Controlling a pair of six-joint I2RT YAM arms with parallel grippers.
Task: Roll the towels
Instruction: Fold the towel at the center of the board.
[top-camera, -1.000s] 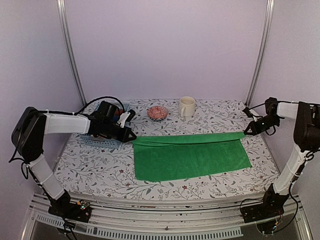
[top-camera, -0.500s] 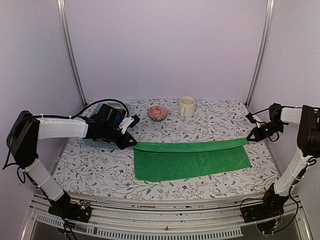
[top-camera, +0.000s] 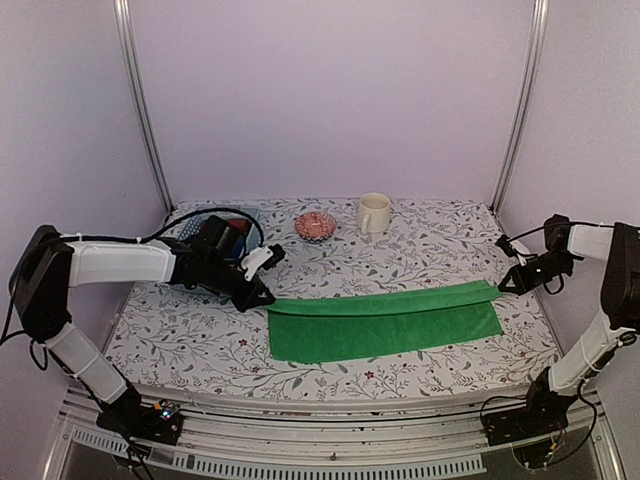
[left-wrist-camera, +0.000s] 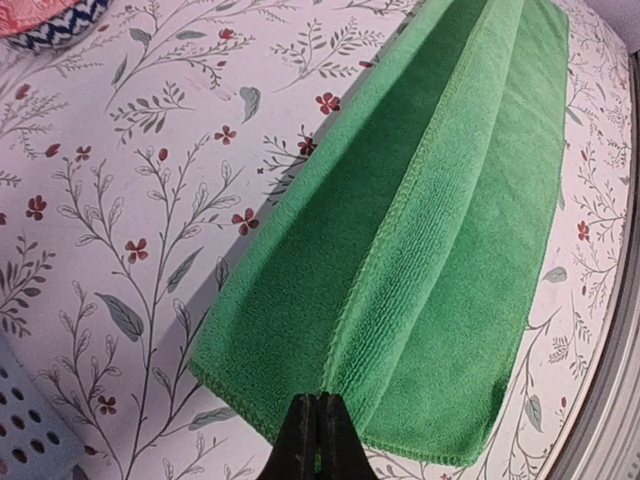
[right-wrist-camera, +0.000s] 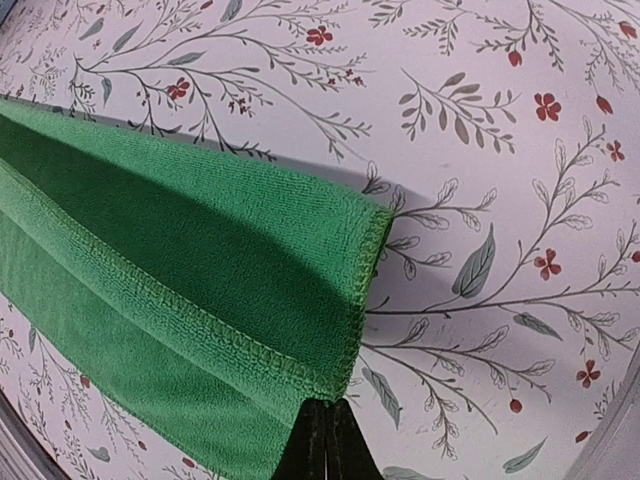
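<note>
A bright green towel (top-camera: 385, 322) lies across the front middle of the flowered table, its far edge folded over toward the front. My left gripper (top-camera: 268, 299) is shut on the folded edge at the towel's far left corner; in the left wrist view the towel (left-wrist-camera: 420, 240) stretches away from the closed tips (left-wrist-camera: 319, 402). My right gripper (top-camera: 500, 286) is shut on the far right corner, and the right wrist view shows the stitched hem of the towel (right-wrist-camera: 190, 280) pinched at the tips (right-wrist-camera: 326, 405). No orange towels are in view.
A pale blue perforated basket (top-camera: 192, 283) sits at the back left under my left arm, with dark cloth in it. A small patterned bowl (top-camera: 316, 225) and a cream mug (top-camera: 373, 213) stand at the back middle. Purple walls close in both sides.
Both grippers have carried the towel's far edge toward the front, so the fold now covers more of the towel and the visible green strip is narrower.
</note>
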